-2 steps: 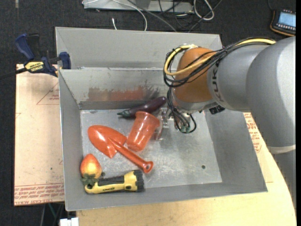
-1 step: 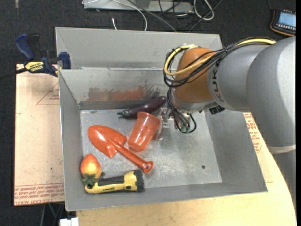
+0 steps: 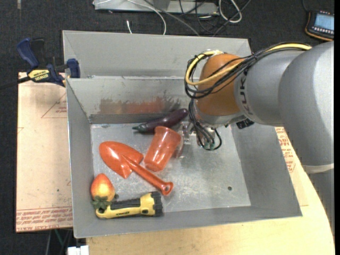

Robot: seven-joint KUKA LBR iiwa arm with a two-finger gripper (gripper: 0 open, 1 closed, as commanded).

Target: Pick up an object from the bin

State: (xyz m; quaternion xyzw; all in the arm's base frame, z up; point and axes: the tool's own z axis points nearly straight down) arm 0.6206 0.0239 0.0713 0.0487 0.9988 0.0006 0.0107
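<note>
My gripper (image 3: 186, 137) hangs below the arm's orange cover in the middle of the bin, toward the back. Right against its left side is an orange plastic cup (image 3: 161, 147), tilted with its mouth up toward the gripper and its base over the handle of an orange toy shovel (image 3: 127, 163). Whether the cup is gripped is hidden. A dark purple eggplant (image 3: 162, 122) lies just behind the cup along the back wall.
In the front left corner an orange-red peach-like fruit (image 3: 102, 187) sits beside a yellow and black hand tool (image 3: 130, 206). The arm covers the bin's right back part. Bare bin floor lies at the front right.
</note>
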